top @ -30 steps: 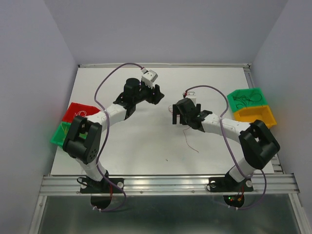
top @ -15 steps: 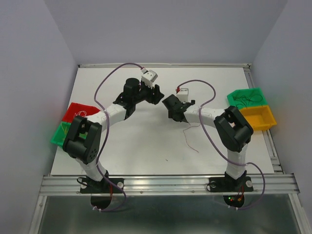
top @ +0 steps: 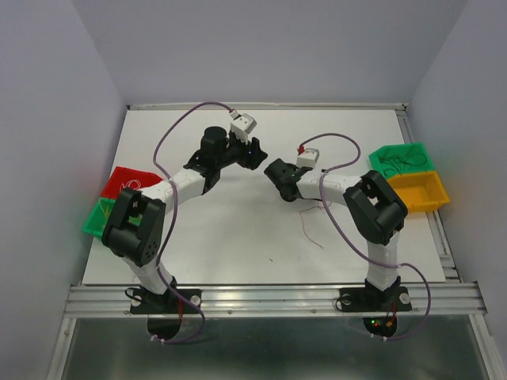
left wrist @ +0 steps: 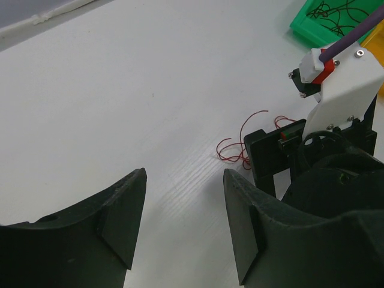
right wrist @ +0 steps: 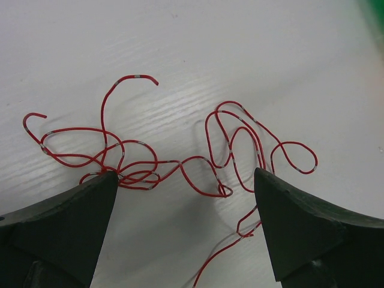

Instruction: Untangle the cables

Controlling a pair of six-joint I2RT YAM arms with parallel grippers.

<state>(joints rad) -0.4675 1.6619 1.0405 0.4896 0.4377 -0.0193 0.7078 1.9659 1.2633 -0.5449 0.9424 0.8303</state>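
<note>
Top view: high behind the arm bases, looking down on the whole table (top: pixel 238 237). Left wrist: raised over the surface, facing across to the right gripper (left wrist: pixel 273 165) and the bin (left wrist: pixel 303 27). Right wrist: facing down, very close on the cables (right wrist: pixel 135 174). Same cables in both wrist views.

Even, bright overhead light gives soft, faint shadows; wrist views are sharp, with near fingers slightly blurred.
</note>
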